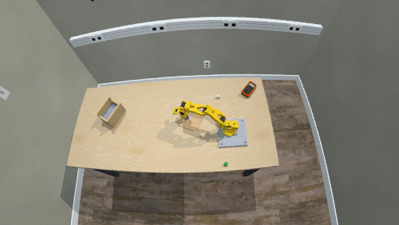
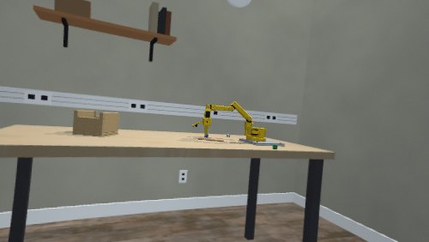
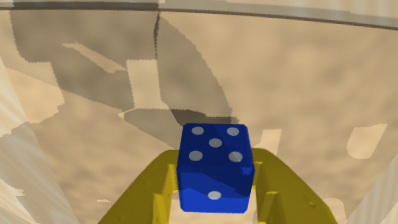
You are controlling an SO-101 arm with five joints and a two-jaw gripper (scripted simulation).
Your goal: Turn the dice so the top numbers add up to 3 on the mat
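Note:
My gripper (image 3: 215, 192) is shut on a blue die (image 3: 215, 166); in the wrist view its far face shows five pips and its near face one pip. The die hangs just above the tan mat (image 1: 193, 123), near the mat's far left edge, and shows as a blue speck under the jaws (image 1: 186, 117) in the overhead view. A white die (image 1: 218, 96) lies on the table behind the mat. A green die (image 1: 226, 163) lies near the table's front edge. Their top numbers are too small to read.
A grey base plate (image 1: 233, 136) holds the arm on the right. An open wooden box (image 1: 111, 112) stands at the table's left. An orange multimeter (image 1: 248, 89) lies at the back right corner.

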